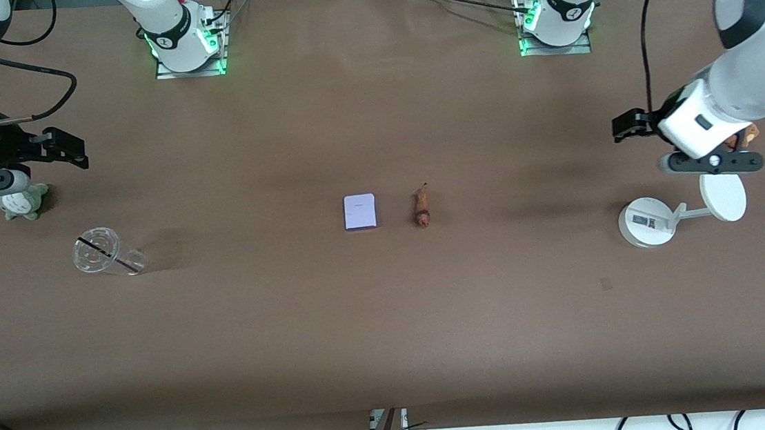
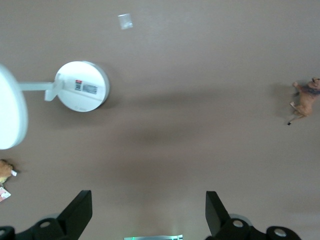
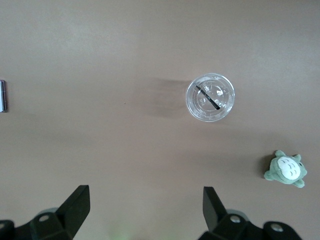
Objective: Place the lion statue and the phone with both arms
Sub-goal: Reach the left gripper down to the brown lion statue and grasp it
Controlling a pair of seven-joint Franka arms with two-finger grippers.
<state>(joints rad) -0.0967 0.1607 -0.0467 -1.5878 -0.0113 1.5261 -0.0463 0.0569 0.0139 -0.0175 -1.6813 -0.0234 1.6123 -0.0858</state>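
Observation:
The phone point(image 1: 360, 212) lies flat at the table's middle, pale lavender face up. The lion statue point(image 1: 421, 207) lies right beside it, toward the left arm's end, small and reddish-brown. My left gripper point(image 1: 627, 125) hangs open and empty over the table at the left arm's end, by the white stand. In the left wrist view point(image 2: 148, 210) the lion statue point(image 2: 305, 98) shows at the edge. My right gripper point(image 1: 65, 149) hangs open and empty over the right arm's end. In the right wrist view point(image 3: 145, 207) only the phone's edge point(image 3: 2, 96) shows.
A white round-based stand point(image 1: 646, 222) with a disc point(image 1: 724, 197) and a tan plush point(image 1: 742, 136) are at the left arm's end. A clear lidded cup point(image 1: 105, 253) and a grey-green plush point(image 1: 23, 203) are at the right arm's end.

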